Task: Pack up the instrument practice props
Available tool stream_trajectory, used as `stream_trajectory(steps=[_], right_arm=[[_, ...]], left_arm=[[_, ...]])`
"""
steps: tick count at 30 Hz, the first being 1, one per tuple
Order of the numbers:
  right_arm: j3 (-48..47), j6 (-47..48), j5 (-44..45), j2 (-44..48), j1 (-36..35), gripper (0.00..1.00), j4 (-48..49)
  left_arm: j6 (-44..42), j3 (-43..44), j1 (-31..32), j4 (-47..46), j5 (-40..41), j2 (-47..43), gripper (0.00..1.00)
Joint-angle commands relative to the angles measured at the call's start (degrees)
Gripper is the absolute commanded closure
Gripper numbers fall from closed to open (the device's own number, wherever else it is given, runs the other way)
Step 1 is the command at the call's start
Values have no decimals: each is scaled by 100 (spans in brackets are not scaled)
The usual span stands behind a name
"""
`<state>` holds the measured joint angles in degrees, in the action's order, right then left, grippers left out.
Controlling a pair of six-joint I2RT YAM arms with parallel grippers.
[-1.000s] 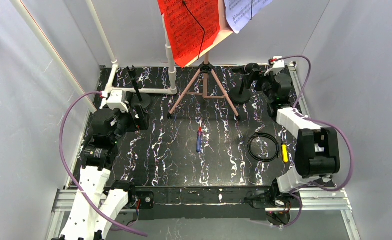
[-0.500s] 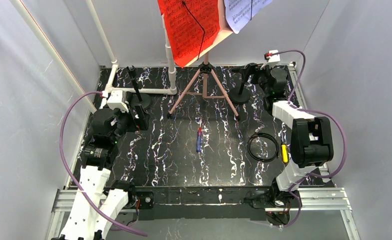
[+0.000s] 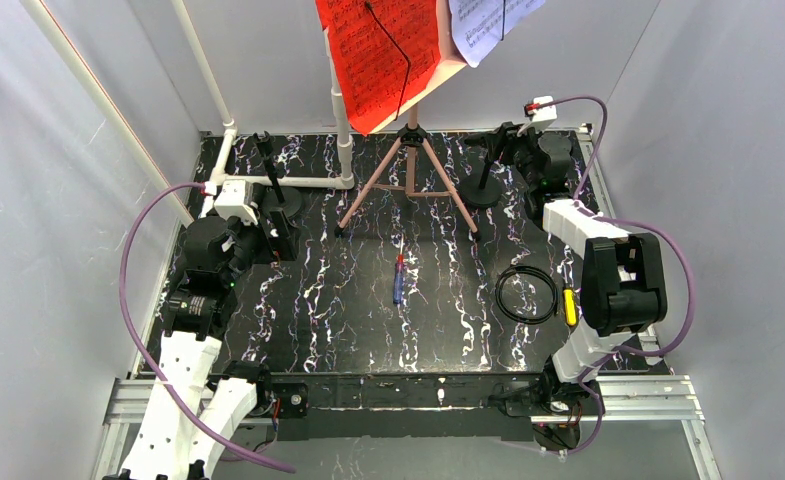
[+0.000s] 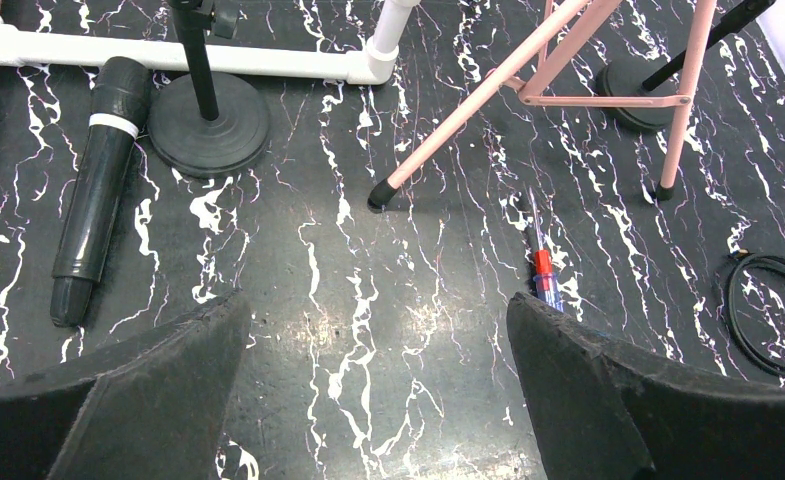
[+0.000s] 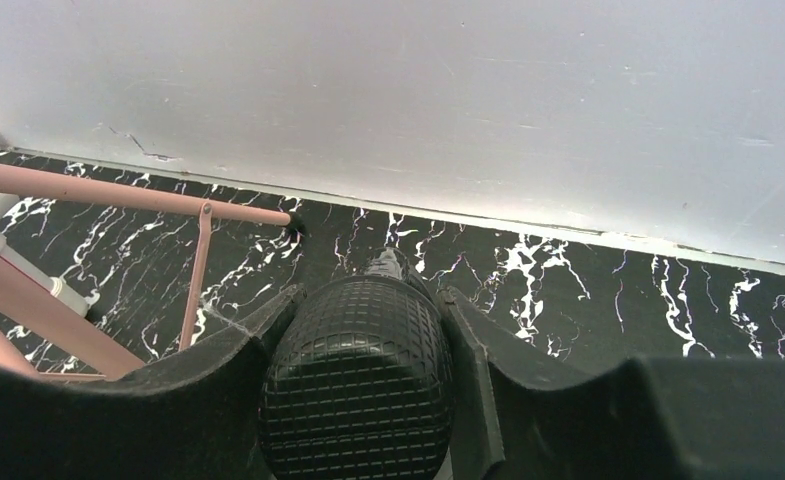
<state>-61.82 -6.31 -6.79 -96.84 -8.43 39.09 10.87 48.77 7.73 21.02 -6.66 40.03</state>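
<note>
Top view, 12 o'clock = back wall.

Right gripper [image 5: 368,310] is at 1 o'clock, clenched on the gridded head of the standing microphone [image 5: 358,395]. Both fingers touch it. The standing base [image 3: 481,192] sits near the back edge of the black marbled mat [image 3: 318,310], just beside the tripod's right leg. The wall is close behind, so there is little room at 12.

Left gripper [image 4: 373,320] is at 9 o'clock, jaws spread wide, grasping nothing, over bare mat. At its 10 o'clock the loose microphone [image 4: 93,190] lies flat, just beside the second base [image 4: 208,125]. Its top end is near the white pipe frame [image 4: 188,55].

Pink rack [image 3: 408,175] stands on its tripod at 12. It carries the red sheet [image 3: 378,55] and the white sheet [image 3: 488,25].

Open room is at mat centre, where only a screwdriver [image 3: 398,280] lies. A cable coil [image 3: 526,293] is at 3 o'clock.

Hidden or unclear:
- The sheet tops are cut off by the frame edge.
- The rack plate is mostly covered by the sheets.
- The microphone stem is hidden in the right wrist view.
- A yellow item [image 3: 569,306] beside the coil is too small to identify.
</note>
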Motion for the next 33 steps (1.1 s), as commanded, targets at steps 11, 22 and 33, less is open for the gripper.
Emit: stream_trajectory(steps=[11,22,33], right_arm=[[220,283,-198,1586,3,99,-540],[747,243,-730,3268,-141,99,-1694],[915,193,-1254,4120,-1664,99,-2482]], left_arm=[[-96,-52,11,-79,-147,-104,2],[-168,-79,-61,-189,-659,-123,2],[-394,-55,-61,-326,-1771,-36,2]])
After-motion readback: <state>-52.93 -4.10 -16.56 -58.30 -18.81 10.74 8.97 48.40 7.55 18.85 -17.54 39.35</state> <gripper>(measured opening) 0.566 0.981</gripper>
